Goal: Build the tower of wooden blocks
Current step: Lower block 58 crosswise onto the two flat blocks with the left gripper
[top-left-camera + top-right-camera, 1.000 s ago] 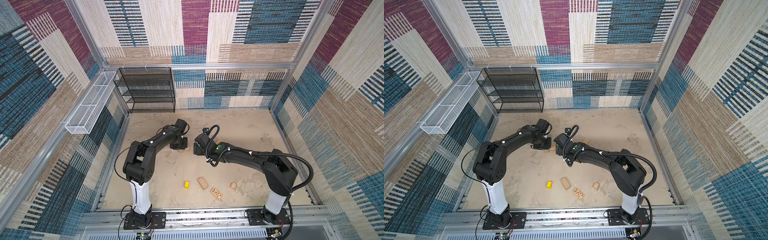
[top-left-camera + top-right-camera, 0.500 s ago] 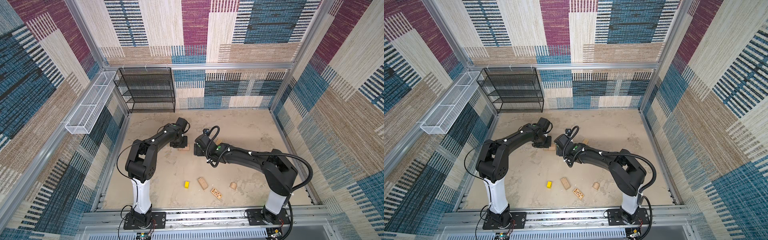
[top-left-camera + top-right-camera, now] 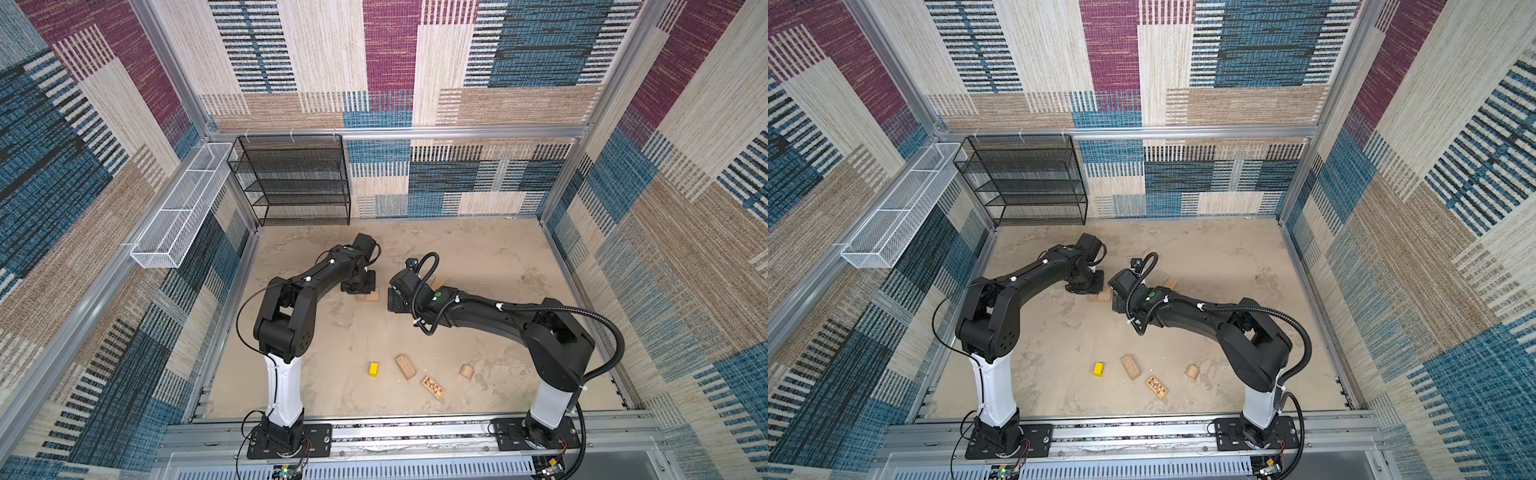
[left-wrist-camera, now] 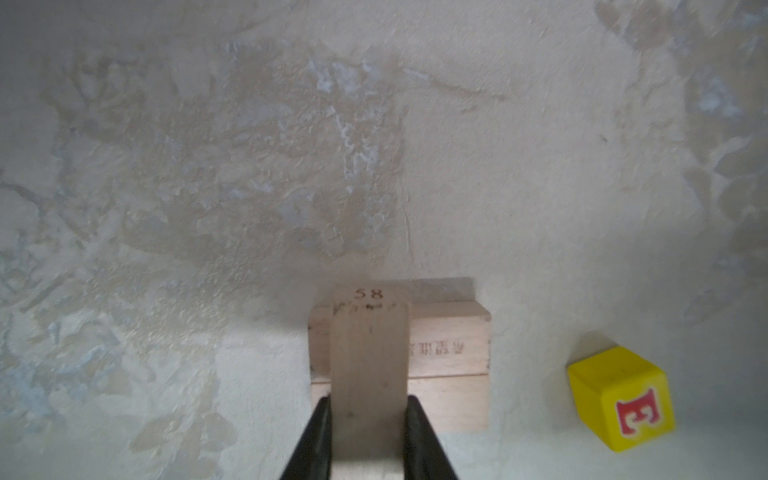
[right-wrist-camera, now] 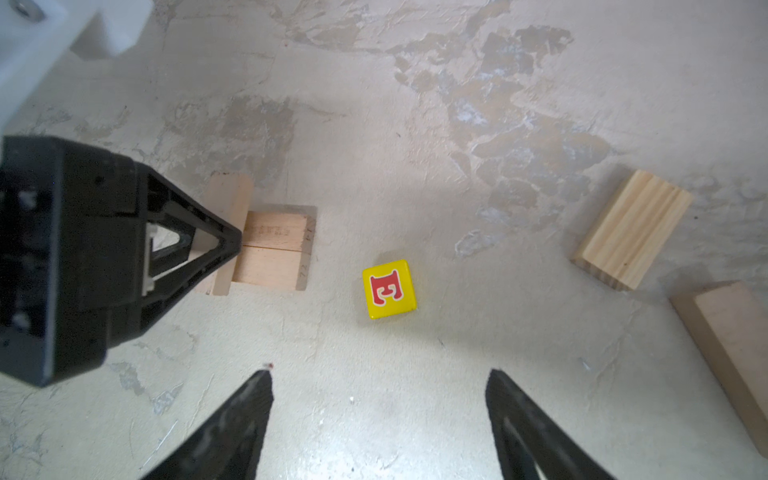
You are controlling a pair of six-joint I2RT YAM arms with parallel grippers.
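Note:
My left gripper (image 4: 368,405) is shut on a plain tan oblong block (image 4: 370,357) marked 58. It holds the block crosswise over one end of two tan blocks (image 4: 449,361) lying side by side on the floor; whether it rests on them I cannot tell. In both top views this pair (image 3: 368,297) shows just on the near side of the left gripper (image 3: 359,287). A yellow block with a red letter (image 5: 389,289) lies beside the pair, in front of my right gripper (image 5: 380,378), which hovers open and empty above the floor.
Near the front edge lie a plain yellow block (image 3: 373,368), a tan oblong (image 3: 405,366), a dark-patterned block (image 3: 432,386) and a rounded tan piece (image 3: 466,371). A grained pine block (image 5: 631,228) and a long tan block (image 5: 731,345) lie beyond the lettered block. A black mesh rack (image 3: 295,178) stands at the back left.
The left arm's elbow has shifted slightly to the right. The left gripper and its block have moved slightly back; the right gripper and the other blocks stay where they were.

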